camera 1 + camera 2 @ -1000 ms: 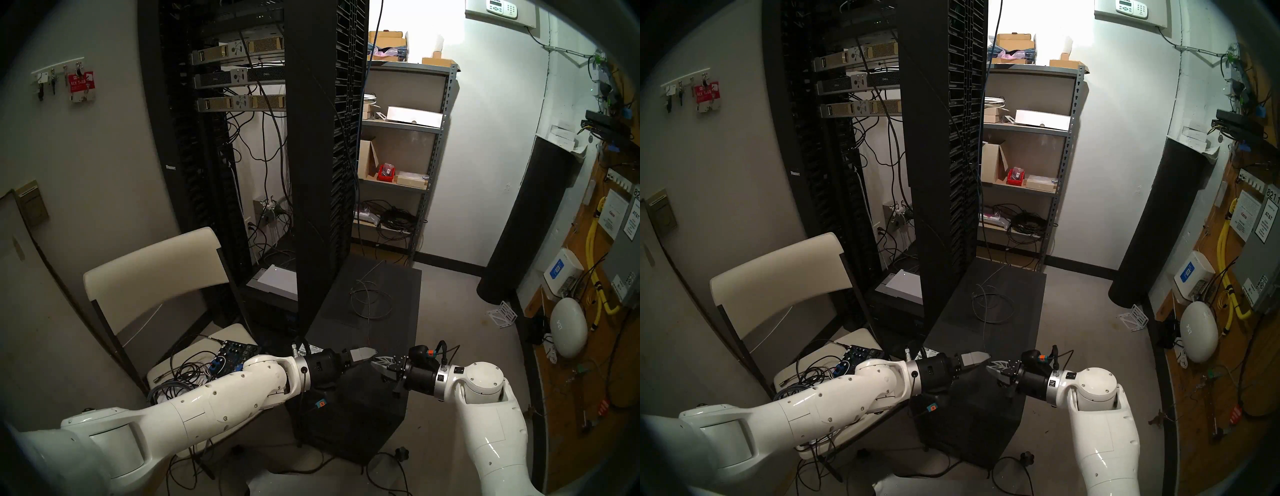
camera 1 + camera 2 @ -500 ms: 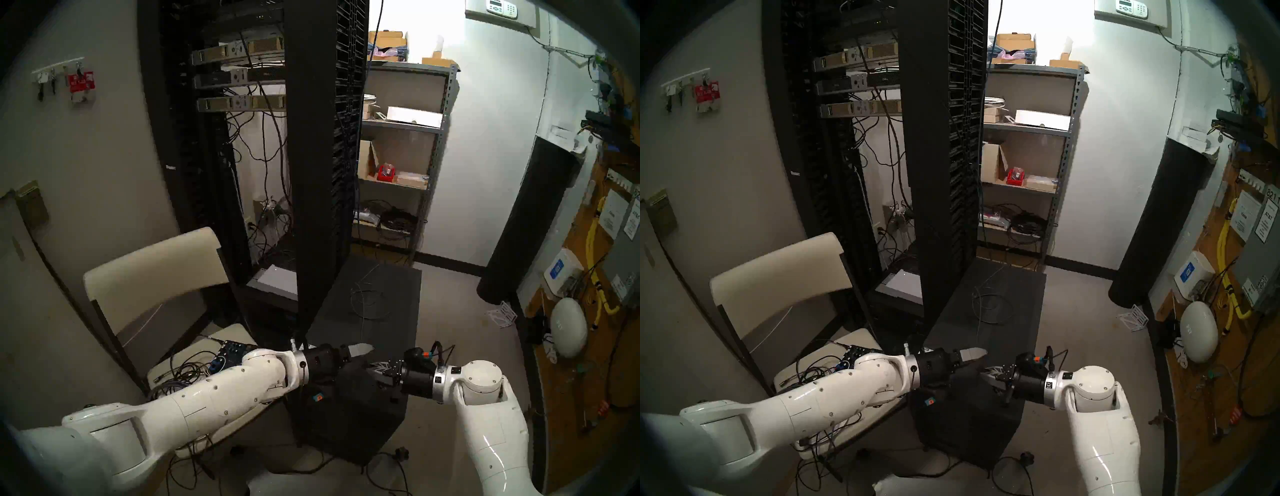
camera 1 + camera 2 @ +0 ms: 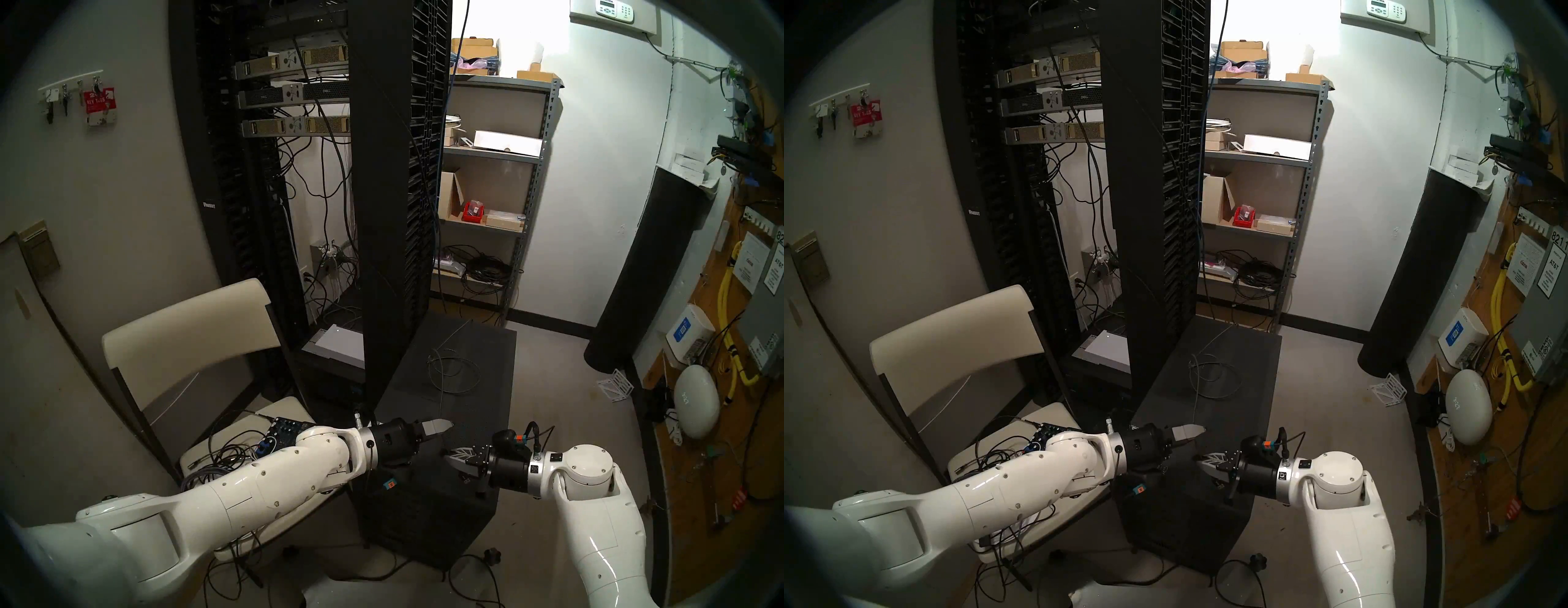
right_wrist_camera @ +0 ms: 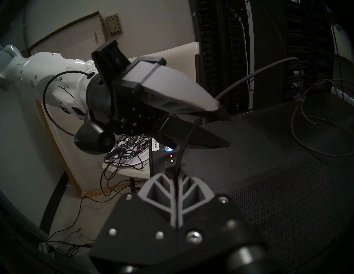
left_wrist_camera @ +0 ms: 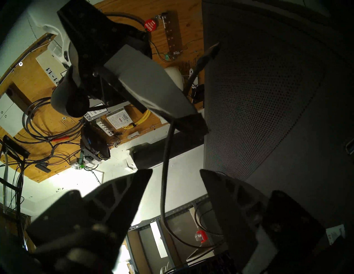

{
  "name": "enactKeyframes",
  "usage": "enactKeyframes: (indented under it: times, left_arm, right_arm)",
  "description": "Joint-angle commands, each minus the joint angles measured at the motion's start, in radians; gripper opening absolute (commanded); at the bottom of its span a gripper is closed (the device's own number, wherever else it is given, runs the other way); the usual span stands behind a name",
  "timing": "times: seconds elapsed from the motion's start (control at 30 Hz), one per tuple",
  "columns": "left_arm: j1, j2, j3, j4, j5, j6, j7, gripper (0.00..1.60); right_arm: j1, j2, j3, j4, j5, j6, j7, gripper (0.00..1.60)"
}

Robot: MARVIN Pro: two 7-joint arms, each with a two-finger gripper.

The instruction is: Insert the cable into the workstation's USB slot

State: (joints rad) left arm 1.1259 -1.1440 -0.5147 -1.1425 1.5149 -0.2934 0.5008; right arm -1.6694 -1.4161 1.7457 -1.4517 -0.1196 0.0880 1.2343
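Observation:
The workstation [image 3: 479, 407] is a black tower below both grippers; its blue-lit button [image 4: 168, 148] and white sticker [image 4: 156, 144] show in the right wrist view. The thin grey cable [image 3: 441, 401] lies looped on its top and runs down to my grippers. My right gripper [image 3: 446, 452] [image 4: 176, 170] is shut on the cable near its end. A dark plug [image 5: 210, 50] sticks out behind it. My left gripper [image 3: 445, 428] [image 5: 175, 171] is open just above, its fingers on either side of the cable [image 5: 164, 172] without touching it.
The tall black server rack [image 3: 394, 191] stands against the workstation's far left. A cream chair [image 3: 191, 331] at the left holds a mixer and a heap of cords [image 3: 229, 458]. A metal shelf [image 3: 530, 191], a black roll [image 3: 645, 271] and wall wiring are at the right.
Both grippers have shifted a little to the left. The right gripper has stayed at about the same height. The cable's straight run has followed.

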Motion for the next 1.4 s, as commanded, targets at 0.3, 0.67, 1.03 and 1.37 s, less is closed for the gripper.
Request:
enactKeyframes:
  times: [0.3,0.67,1.03,1.37]
  left_arm:
    - [0.022,-0.003,0.002,-0.049,-0.015,-0.002,0.003,0.9]
    - [0.045,0.019,0.001,-0.075,-0.015,0.002,-0.007,1.0]
    - [0.054,0.015,-0.006,-0.072,-0.025,0.004,-0.009,0.0]
    - [0.066,0.003,-0.021,-0.054,-0.042,0.024,-0.006,0.0]
  right_arm:
    - [0.019,-0.017,-0.002,-0.008,0.006,-0.007,-0.005,0.0]
    - [0.028,-0.016,0.001,-0.004,0.004,-0.009,-0.008,0.0]
    - [0.036,-0.019,-0.007,0.0,0.004,-0.009,0.003,0.0]
    - [0.037,-0.021,-0.007,-0.004,0.005,-0.013,0.015,1.54]
